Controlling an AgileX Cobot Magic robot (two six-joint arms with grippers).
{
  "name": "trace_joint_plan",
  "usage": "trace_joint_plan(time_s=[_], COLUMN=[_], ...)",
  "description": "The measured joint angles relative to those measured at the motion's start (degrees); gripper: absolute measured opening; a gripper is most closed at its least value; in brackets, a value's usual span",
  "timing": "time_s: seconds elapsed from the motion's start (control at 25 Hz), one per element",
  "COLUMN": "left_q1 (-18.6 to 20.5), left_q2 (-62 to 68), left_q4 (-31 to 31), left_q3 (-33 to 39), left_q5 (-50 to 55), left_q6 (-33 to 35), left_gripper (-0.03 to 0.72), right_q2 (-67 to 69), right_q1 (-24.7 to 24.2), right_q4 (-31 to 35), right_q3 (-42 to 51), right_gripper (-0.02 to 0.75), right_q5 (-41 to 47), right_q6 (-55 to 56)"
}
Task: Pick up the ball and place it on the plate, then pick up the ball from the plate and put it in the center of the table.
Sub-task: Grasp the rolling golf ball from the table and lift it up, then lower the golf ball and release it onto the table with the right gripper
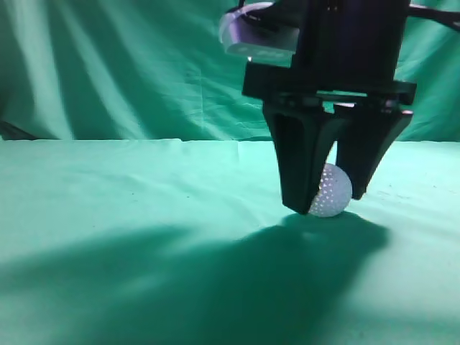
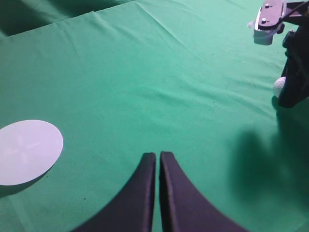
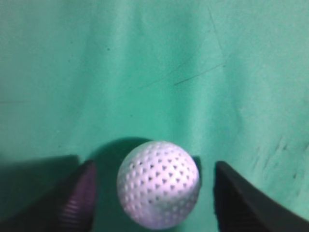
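The white dimpled ball (image 1: pixel 330 191) rests on the green table (image 1: pixel 129 194). My right gripper (image 1: pixel 325 201) is open, with its black fingers down on either side of the ball. In the right wrist view the ball (image 3: pixel 158 183) lies between the two fingers with a gap on each side. From the left wrist view the ball (image 2: pixel 279 86) shows at the far right, partly behind the right gripper (image 2: pixel 292 92). The round white plate (image 2: pixel 26 151) lies flat at the left. My left gripper (image 2: pixel 158 155) is shut and empty, above bare cloth.
A darker green curtain (image 1: pixel 108 72) hangs behind the table. The right arm casts a wide dark shadow (image 1: pixel 215 287) over the front of the cloth. Open cloth (image 2: pixel 159 96) lies between the plate and the ball.
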Motion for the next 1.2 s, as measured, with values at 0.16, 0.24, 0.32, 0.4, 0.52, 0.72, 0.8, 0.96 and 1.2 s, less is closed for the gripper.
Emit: trace_joint_plan(time_s=[0.16, 0.24, 0.32, 0.4, 0.52, 0.72, 0.8, 0.96, 1.2], left_q1=[0.0, 0.0, 0.0, 0.0, 0.0, 0.0, 0.0, 0.0, 0.0], left_q2=[0.0, 0.0, 0.0, 0.0, 0.0, 0.0, 0.0, 0.0, 0.0], left_q4=[0.13, 0.17, 0.27, 0.27, 0.27, 0.27, 0.27, 0.27, 0.27], left_q3=[0.0, 0.0, 0.0, 0.0, 0.0, 0.0, 0.0, 0.0, 0.0], left_q5=[0.0, 0.0, 0.0, 0.0, 0.0, 0.0, 0.0, 0.0, 0.0], left_q6=[0.0, 0.0, 0.0, 0.0, 0.0, 0.0, 0.0, 0.0, 0.0], left_gripper=[0.0, 0.0, 0.0, 0.0, 0.0, 0.0, 0.0, 0.0, 0.0], right_q2=[0.92, 0.92, 0.94, 1.04, 1.37, 4.93, 8.72, 18.61, 28.47], right_q1=[0.0, 0.0, 0.0, 0.0, 0.0, 1.18, 2.36, 3.87, 4.2], right_q4=[-0.09, -0.09, -0.09, -0.09, 1.06, 2.74, 2.74, 2.86, 2.86], right_q3=[-0.36, -1.22, -3.1, -6.71, -14.0, -28.25, -33.85, -43.51, -51.03], right_gripper=[0.335, 0.335, 0.335, 0.335, 0.335, 0.335, 0.335, 0.335, 0.335], right_q5=[-0.35, 0.0, 1.63, 3.36, 4.91, 4.02, 4.53, 6.63, 8.44], right_q6=[0.0, 0.04, 0.13, 0.17, 0.17, -0.71, -1.68, -2.18, -2.29])
